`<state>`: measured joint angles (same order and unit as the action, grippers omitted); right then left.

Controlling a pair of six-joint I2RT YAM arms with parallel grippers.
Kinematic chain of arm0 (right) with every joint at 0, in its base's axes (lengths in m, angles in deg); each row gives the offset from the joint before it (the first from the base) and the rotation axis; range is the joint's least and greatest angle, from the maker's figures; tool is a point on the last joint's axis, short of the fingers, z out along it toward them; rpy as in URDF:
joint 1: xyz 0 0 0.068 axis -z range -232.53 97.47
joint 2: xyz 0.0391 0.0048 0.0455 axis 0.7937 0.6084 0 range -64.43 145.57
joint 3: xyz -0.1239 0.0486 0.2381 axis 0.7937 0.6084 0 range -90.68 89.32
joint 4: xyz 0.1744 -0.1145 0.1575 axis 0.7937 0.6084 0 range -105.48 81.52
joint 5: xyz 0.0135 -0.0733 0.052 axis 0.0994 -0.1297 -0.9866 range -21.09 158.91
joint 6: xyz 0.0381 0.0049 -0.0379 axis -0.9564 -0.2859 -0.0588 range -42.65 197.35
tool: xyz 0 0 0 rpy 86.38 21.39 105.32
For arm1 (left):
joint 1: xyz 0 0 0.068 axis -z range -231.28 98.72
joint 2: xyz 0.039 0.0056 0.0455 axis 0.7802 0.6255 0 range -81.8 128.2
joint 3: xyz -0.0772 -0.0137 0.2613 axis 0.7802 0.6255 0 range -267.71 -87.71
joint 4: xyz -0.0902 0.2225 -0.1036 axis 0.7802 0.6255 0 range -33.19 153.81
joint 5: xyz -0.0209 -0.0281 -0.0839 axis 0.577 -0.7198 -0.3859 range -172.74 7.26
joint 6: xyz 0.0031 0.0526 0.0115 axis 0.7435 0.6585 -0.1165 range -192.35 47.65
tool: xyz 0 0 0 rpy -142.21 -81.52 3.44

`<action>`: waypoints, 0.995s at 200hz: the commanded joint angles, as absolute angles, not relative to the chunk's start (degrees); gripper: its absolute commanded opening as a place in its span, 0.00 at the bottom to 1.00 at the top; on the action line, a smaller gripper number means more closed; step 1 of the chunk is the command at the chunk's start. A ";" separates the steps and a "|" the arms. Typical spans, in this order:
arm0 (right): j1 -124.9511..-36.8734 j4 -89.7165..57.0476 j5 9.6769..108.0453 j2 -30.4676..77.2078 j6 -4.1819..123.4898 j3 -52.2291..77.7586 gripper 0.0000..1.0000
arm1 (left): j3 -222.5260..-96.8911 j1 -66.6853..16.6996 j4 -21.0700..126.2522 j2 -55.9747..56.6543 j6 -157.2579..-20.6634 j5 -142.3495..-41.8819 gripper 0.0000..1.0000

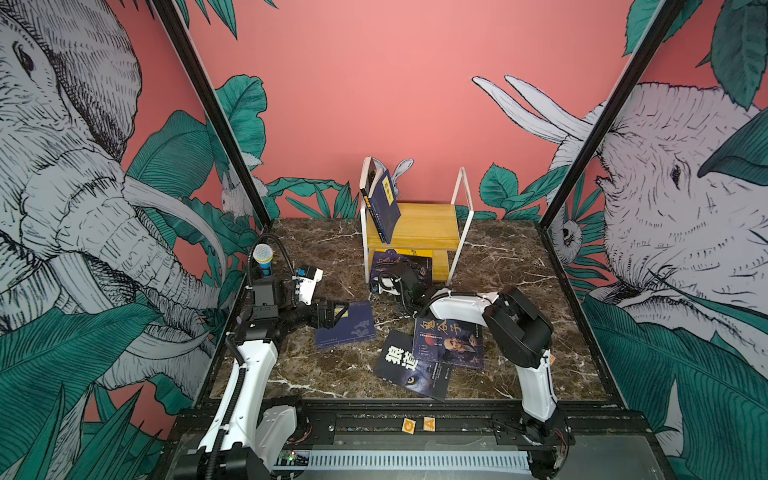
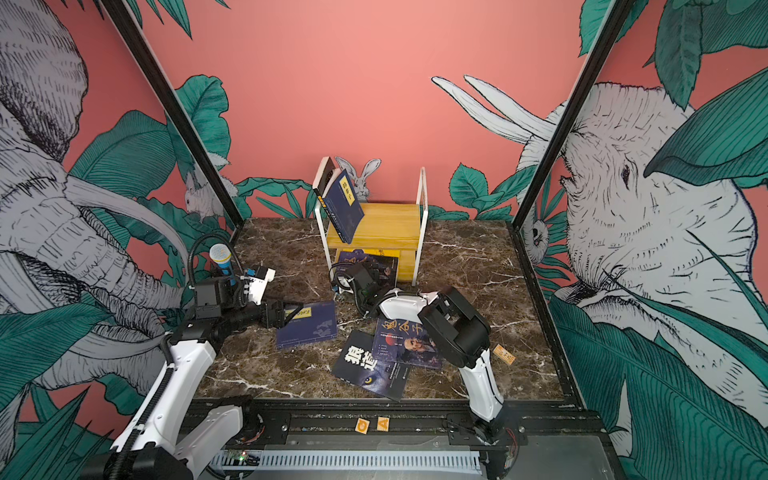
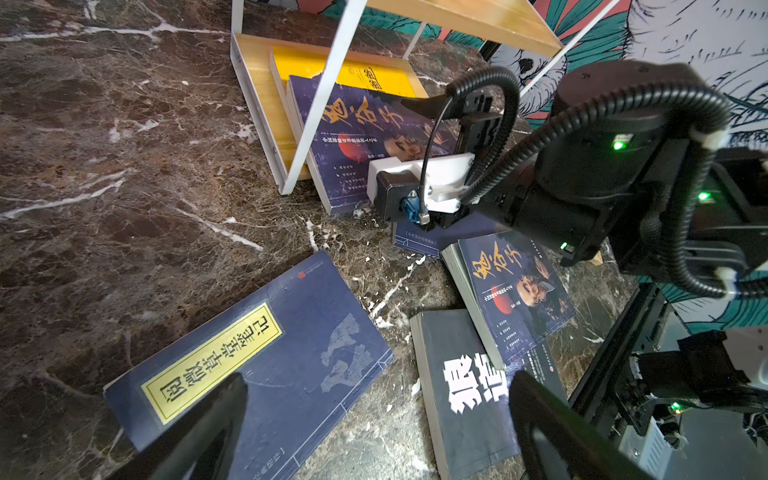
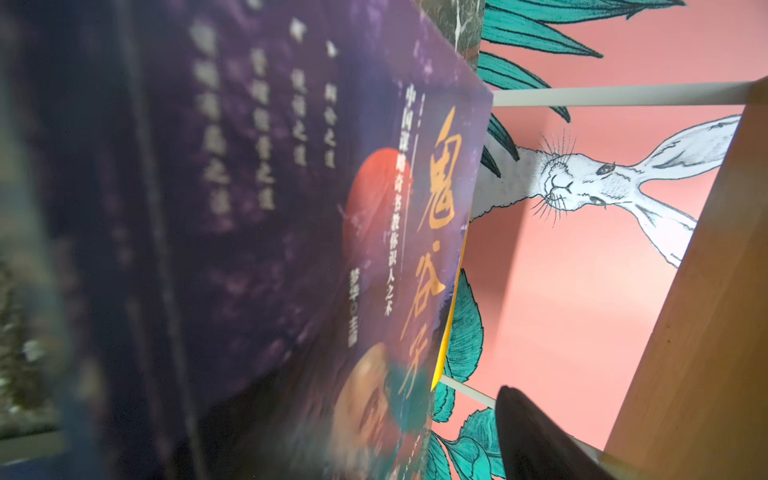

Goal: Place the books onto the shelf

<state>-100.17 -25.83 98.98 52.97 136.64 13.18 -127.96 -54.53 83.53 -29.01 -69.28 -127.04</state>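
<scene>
Two grippers, both with jaws apart; left gripper (image 1: 338, 312) spread wide above a navy book (image 1: 349, 328) flat on the table (image 1: 498, 270); right gripper (image 1: 401, 266) at a purple book (image 3: 345, 158) jutting out of the lower tier of the shelf (image 1: 424, 226).

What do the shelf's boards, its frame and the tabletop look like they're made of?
Shelf boards: light yellowish wood or wood-look laminate, matte; faint straight grain shows.
Frame: thin metal strip with a smooth white coating, likely painted; it bends into loops.
Tabletop: dark brown marble or a marble-print surface, white veins, slight sheen; which one is unclear.
</scene>
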 commanded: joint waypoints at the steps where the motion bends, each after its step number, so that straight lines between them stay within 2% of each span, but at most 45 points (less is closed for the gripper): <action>1: -99.41 -22.47 97.86 51.17 133.39 10.26 0.84 | -129.39 -54.47 83.98 -29.28 -67.95 -127.89 0.99; 25: -98.51 -19.75 98.58 52.40 130.42 7.77 0.71 | -128.84 -54.47 83.77 -29.34 -67.96 -128.07 0.99; 71: -98.21 -19.41 99.17 52.38 129.90 7.83 0.25 | -128.65 -54.46 83.44 -29.14 -67.96 -128.10 0.99; 92: -98.15 -19.56 99.49 52.21 129.80 7.92 0.11 | -129.07 -54.65 83.79 -28.70 -67.95 -128.34 0.99; 134: -97.93 -23.13 99.33 53.42 131.68 8.28 0.02 | -128.89 -54.74 83.77 -28.57 -67.96 -128.26 0.99; 180: -97.79 -25.08 98.28 54.29 133.92 8.65 0.02 | -128.92 -54.70 83.64 -28.22 -68.00 -128.18 0.99; 199: -97.73 -23.93 97.14 54.44 132.77 7.94 0.04 | -129.46 -54.70 83.71 -27.84 -68.06 -127.93 0.99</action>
